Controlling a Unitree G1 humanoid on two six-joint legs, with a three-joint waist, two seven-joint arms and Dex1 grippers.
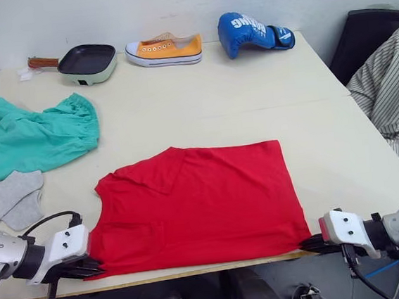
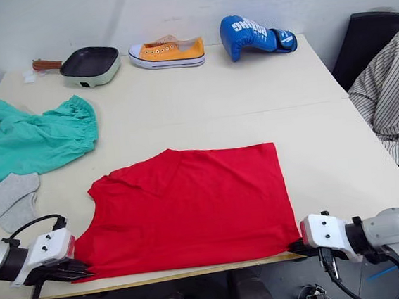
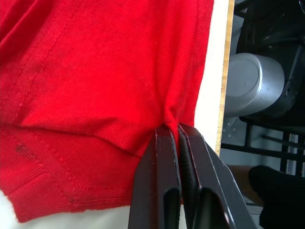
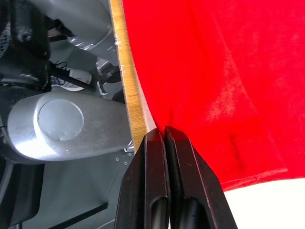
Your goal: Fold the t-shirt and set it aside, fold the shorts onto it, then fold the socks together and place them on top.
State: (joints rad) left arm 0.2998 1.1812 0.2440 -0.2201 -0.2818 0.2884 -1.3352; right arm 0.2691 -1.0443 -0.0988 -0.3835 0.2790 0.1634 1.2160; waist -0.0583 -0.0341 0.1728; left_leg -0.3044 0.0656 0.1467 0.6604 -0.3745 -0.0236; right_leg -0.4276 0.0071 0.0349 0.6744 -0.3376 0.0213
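Fingers of both grippers, left (image 3: 172,128) and right (image 4: 164,130), pinch the t-shirt (image 1: 205,205)'s near corners, arms low.

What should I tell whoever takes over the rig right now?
Left gripper and right gripper: jaws shut on the t-shirt, each pinching a near corner at the table edge.
T-shirt lies spread near the front, one sleeve folded in.
Shorts bunched far left; socks beside them, nearer.
Done: corners gripped.
Left: fold t-shirt, set aside, then shorts, then socks.
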